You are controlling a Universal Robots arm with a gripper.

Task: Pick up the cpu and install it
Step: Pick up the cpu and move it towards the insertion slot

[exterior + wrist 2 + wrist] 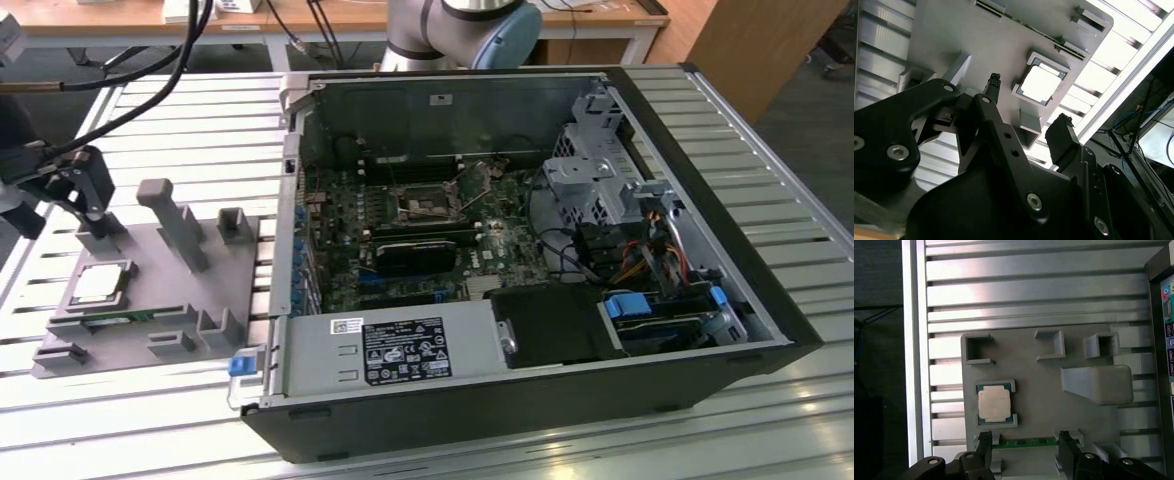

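Observation:
The cpu is a small square chip with a silvery top. It lies flat in a recess of the grey fixture plate on the exterior view's left. Both wrist views show the cpu seated in that recess. My gripper hangs high, roughly above the chip's part of the plate. Its black fingers stand wide apart with nothing between them. In the first wrist view the gripper only looks off to one side of the chip, over a green strip. The motherboard socket lies in the open computer case.
Tall grey posts rise from the fixture plate close to the gripper. Inside the case are a black block, a white-labelled power supply box and a drive cage with cables. Black cables hang at the upper left. The table is slatted aluminium.

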